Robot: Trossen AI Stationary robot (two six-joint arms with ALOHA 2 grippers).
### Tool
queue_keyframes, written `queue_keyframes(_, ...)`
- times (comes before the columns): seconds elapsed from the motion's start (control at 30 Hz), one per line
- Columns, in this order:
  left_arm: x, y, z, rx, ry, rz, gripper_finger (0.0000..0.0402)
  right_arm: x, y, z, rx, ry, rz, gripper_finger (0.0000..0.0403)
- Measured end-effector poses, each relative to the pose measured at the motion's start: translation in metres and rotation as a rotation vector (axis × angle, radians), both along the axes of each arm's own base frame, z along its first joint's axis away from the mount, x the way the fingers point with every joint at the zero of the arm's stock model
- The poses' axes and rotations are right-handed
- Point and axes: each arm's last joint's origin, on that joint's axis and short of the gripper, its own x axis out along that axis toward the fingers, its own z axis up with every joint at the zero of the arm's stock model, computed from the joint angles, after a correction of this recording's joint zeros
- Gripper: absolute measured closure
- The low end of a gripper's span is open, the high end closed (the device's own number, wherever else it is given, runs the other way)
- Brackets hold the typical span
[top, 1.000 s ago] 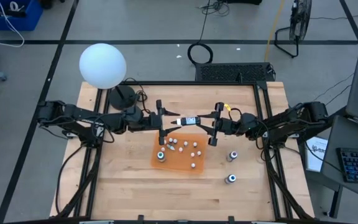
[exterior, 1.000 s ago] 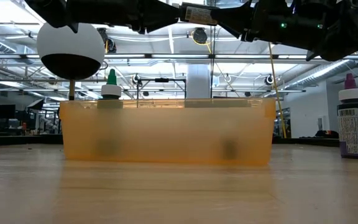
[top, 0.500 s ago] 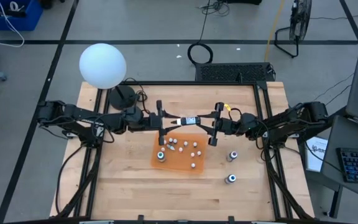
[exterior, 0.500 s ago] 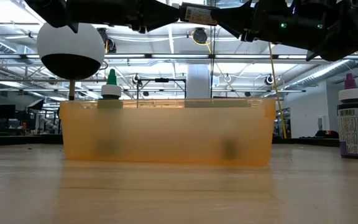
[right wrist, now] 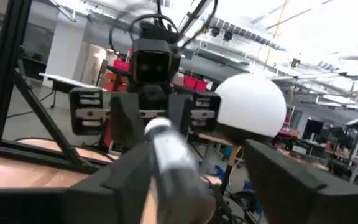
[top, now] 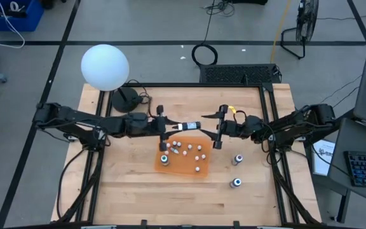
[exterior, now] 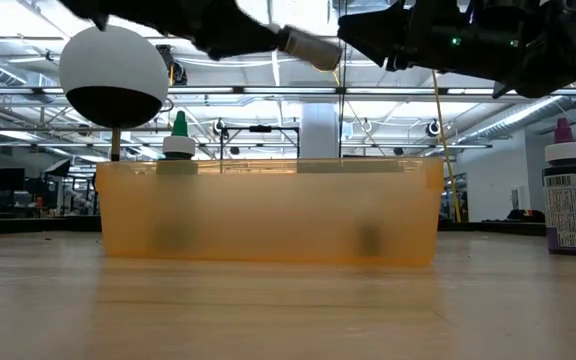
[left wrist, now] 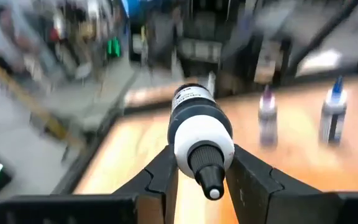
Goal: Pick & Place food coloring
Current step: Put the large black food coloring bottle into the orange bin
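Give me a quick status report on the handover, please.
Left gripper clamped on the bottle. Right gripper open, clear of it. Orange tray below, nothing blocking.

Even, bright overhead lighting; ceiling strip lights (exterior: 388,95) glare in the low view. Shadows on the table (top: 138,184) are soft and faint. Left wrist background is heavily motion-blurred; the bottle (left wrist: 199,134) stays sharp. Right wrist foreground is out of focus
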Motion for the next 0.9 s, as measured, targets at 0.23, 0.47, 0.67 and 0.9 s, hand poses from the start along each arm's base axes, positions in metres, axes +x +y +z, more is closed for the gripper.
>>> queue_keyframes(0.23,-0.002,-0.028,0.022,0.036,0.322,0.02,0.0288,0.001,0.0,-0.003,0.013,0.034,0.001,0.0102)
queue_keyframes(0.47,0.004,-0.047,0.035,-0.04,0.542,-0.051,0.0288,0.001,0.0,-0.005,0.015,0.048,0.0,0.0111)
queue_keyframes(0.67,0.019,-0.06,0.011,-0.119,0.732,-0.094,0.0288,0.001,0.0,-0.006,0.015,0.058,-0.001,0.0119)
queue_keyframes(0.9,0.03,-0.079,-0.013,-0.166,0.923,-0.052,0.0288,0.002,0.0,-0.007,0.015,0.072,-0.001,0.012)
